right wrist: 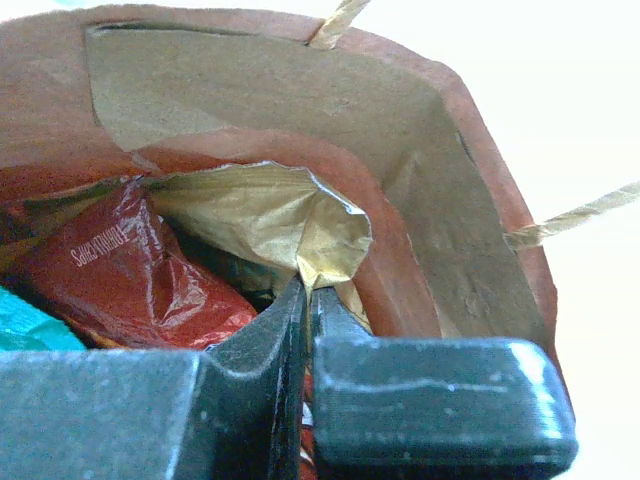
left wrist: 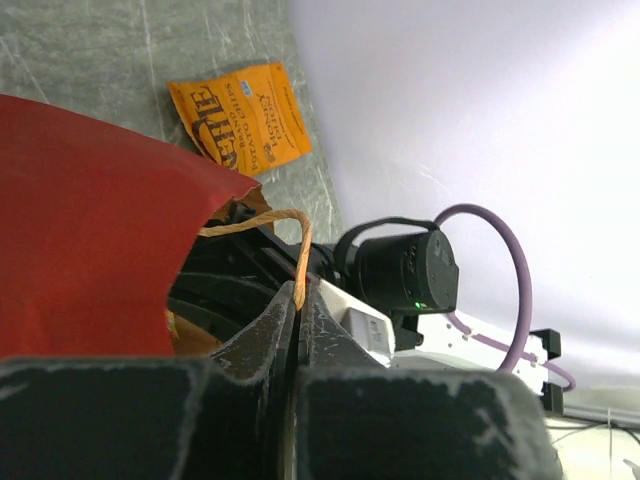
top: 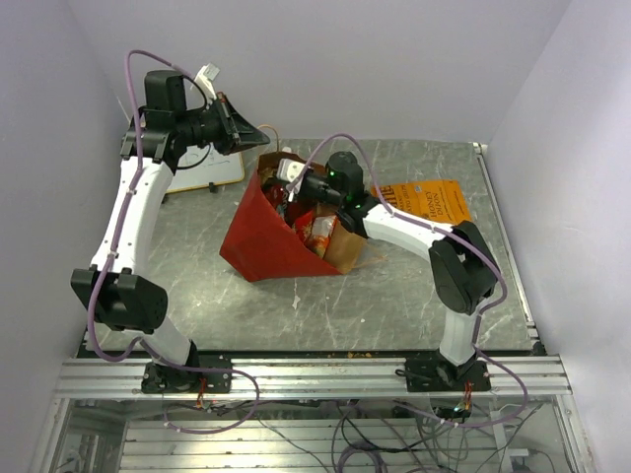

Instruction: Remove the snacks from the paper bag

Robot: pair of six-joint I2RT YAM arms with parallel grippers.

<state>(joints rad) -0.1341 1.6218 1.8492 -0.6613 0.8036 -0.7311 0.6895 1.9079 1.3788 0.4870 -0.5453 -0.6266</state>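
Note:
The red paper bag (top: 264, 241) lies tipped on the table, its mouth facing right. My left gripper (left wrist: 297, 300) is shut on one tan cord handle (left wrist: 303, 250), holding it up above the bag's red wall (left wrist: 80, 230). Reaching into the mouth, my right gripper (right wrist: 308, 290) is shut on the crinkled edge of a gold foil snack packet (right wrist: 255, 210). Beside it inside lie a red packet (right wrist: 110, 265) and a teal one (right wrist: 25, 330). Several packets (top: 317, 229) show at the mouth. An orange packet (top: 429, 202) lies flat outside the bag.
A white whiteboard (top: 212, 172) lies at the back left behind the bag. The orange packet (left wrist: 240, 120) rests near the back wall, to the right of the bag. The right arm's black wrist (left wrist: 405, 270) sits close beside my left gripper.

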